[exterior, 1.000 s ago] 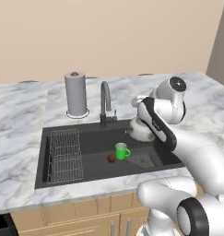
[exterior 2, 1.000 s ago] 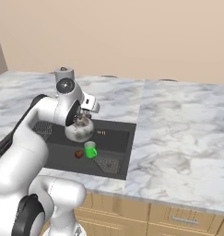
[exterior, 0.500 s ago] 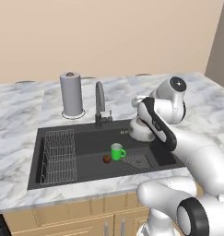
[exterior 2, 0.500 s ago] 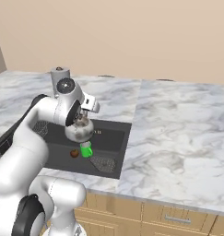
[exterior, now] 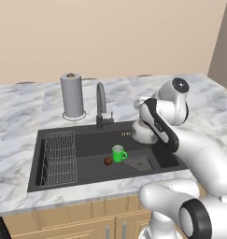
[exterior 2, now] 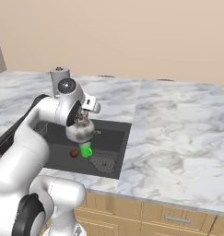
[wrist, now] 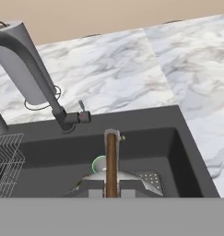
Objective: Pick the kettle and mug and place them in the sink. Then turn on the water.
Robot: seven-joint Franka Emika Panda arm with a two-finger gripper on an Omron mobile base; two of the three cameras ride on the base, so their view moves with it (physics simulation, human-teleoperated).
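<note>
The kettle (exterior: 142, 132) hangs in the air over the sink (exterior: 87, 144), toward the sink's right end. The tool (wrist: 111, 184) is clamped on the kettle's thin top handle (wrist: 111, 159). The green mug (exterior: 118, 153) sits down inside the sink, near its middle, just beside a small brown thing (exterior: 107, 161). A wire rack (exterior: 59, 158) fills the sink's left end. The faucet (exterior: 101, 105) stands at the sink's back edge. A paper-towel roll (exterior: 71, 95) stands on the table (exterior: 21, 116) behind the sink.
</note>
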